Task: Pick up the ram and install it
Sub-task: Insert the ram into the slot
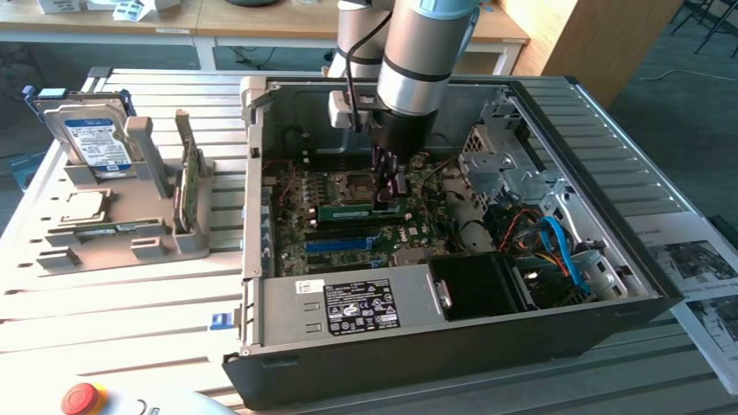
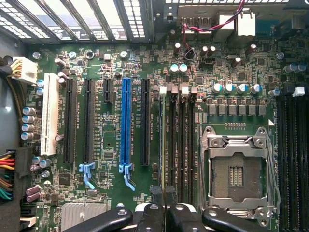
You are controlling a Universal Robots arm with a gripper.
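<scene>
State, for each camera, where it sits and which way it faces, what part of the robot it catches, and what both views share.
Exterior view: off the arm, raised, looking obliquely down into the open computer case on a slatted table; the arm and end effector show.
Wrist view: on the wrist, facing the motherboard squarely, along the shut end effector; its black fingers show.
Shared: the motherboard, its blue slot and square socket, the end effector.
</scene>
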